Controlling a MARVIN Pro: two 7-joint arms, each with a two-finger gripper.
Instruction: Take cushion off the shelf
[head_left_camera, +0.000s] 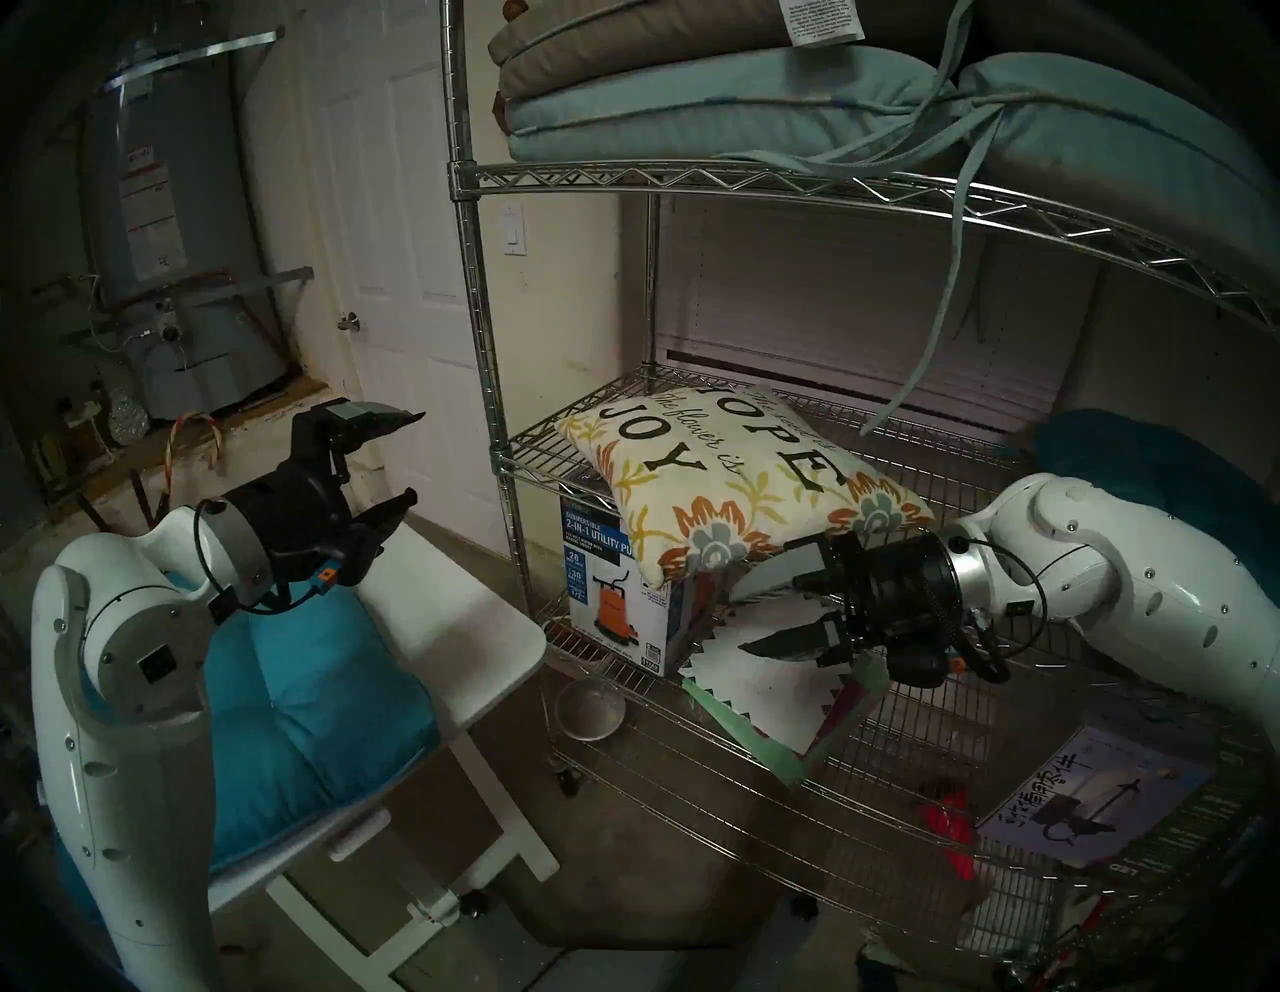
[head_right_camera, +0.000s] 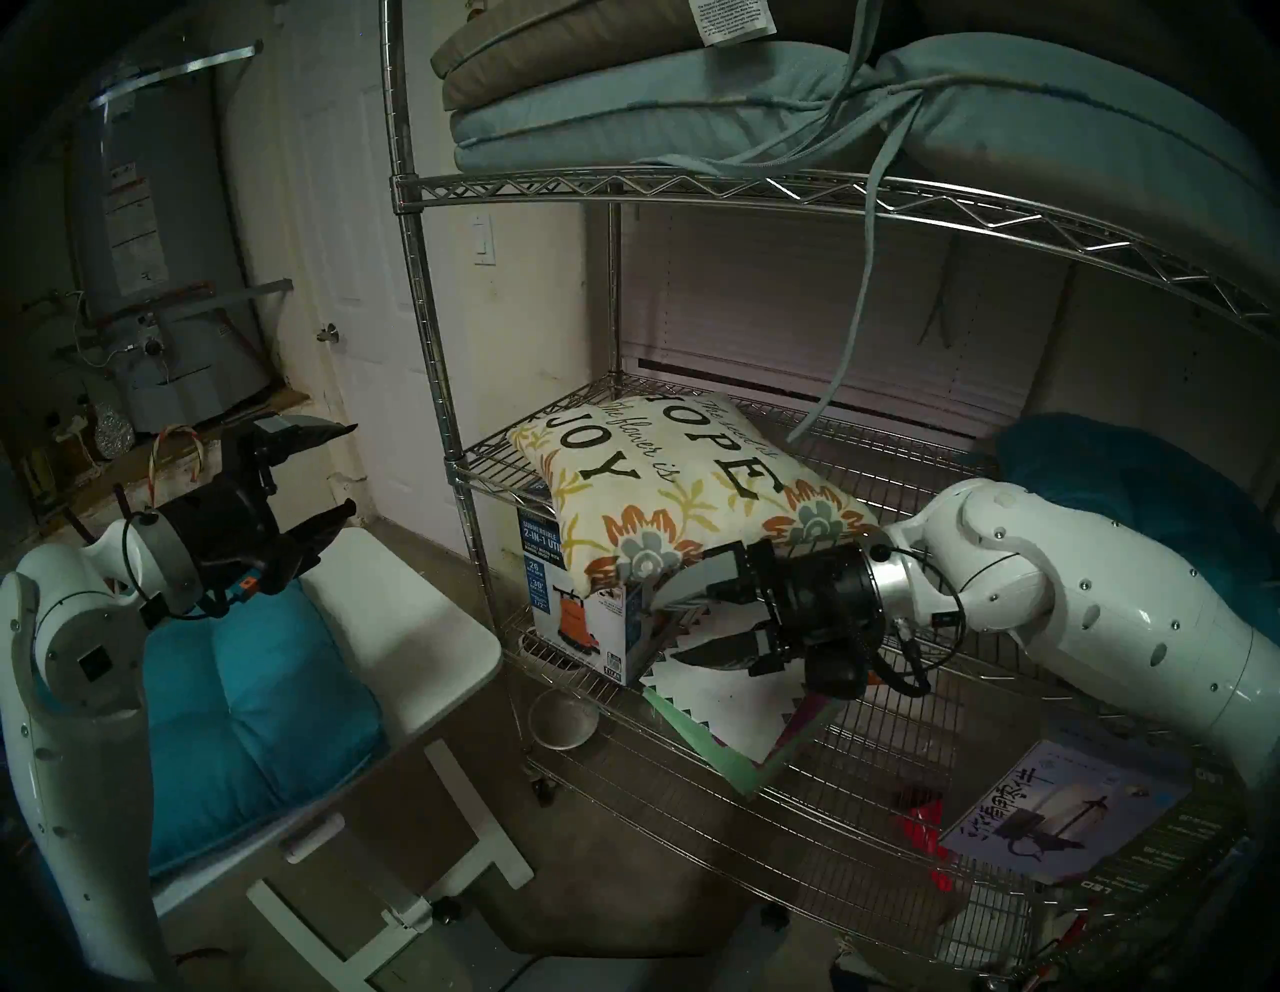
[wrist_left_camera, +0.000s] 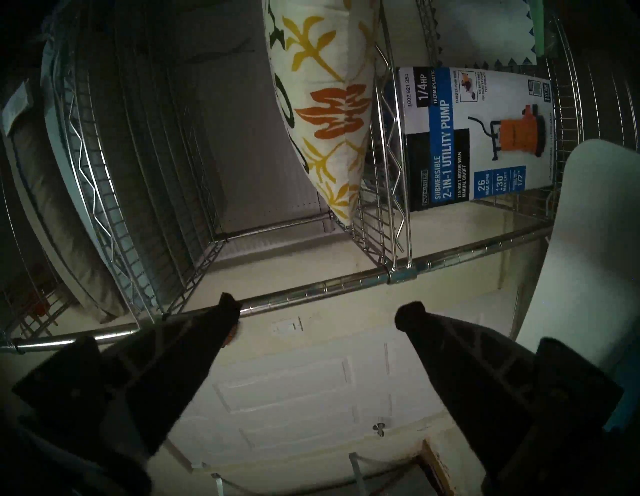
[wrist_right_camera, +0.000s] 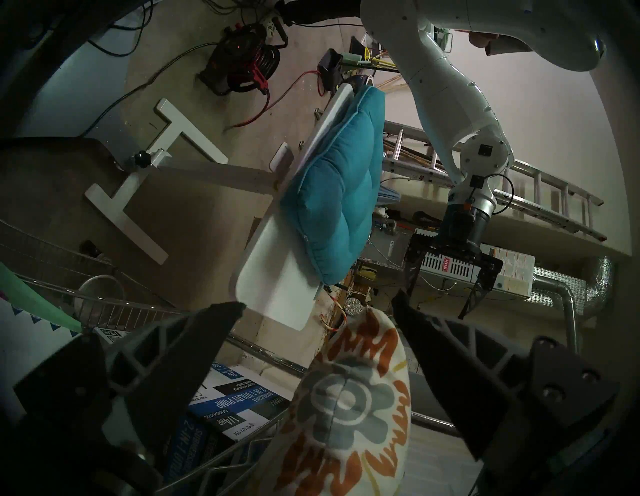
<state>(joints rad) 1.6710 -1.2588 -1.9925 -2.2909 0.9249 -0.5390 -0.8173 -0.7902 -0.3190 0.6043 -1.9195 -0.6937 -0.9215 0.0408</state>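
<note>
The cream cushion (head_left_camera: 727, 478) with "HOPE" and "JOY" lettering lies flat on the middle tier of the chrome wire shelf (head_left_camera: 478, 277), its front edge hanging over the tier. My right gripper (head_left_camera: 769, 599) is open at that front edge. In the right wrist view the cushion's flowered corner (wrist_right_camera: 346, 398) lies between the spread fingers of the right gripper (wrist_right_camera: 318, 304), close to one finger. My left gripper (head_left_camera: 409, 461) is open and empty, left of the shelf post, above the white table. The left wrist view shows the cushion's far corner (wrist_left_camera: 325, 114) beyond the post (wrist_left_camera: 311, 291).
A white table (head_left_camera: 457, 609) with a teal tufted cushion (head_left_camera: 298, 700) stands left of the shelf. A utility pump box (head_left_camera: 602, 603), a white board (head_left_camera: 762, 693) and a bowl (head_left_camera: 589, 710) sit below. Pale blue pads (head_left_camera: 692, 104) lie on the top tier, with ties (head_left_camera: 935, 346) hanging down.
</note>
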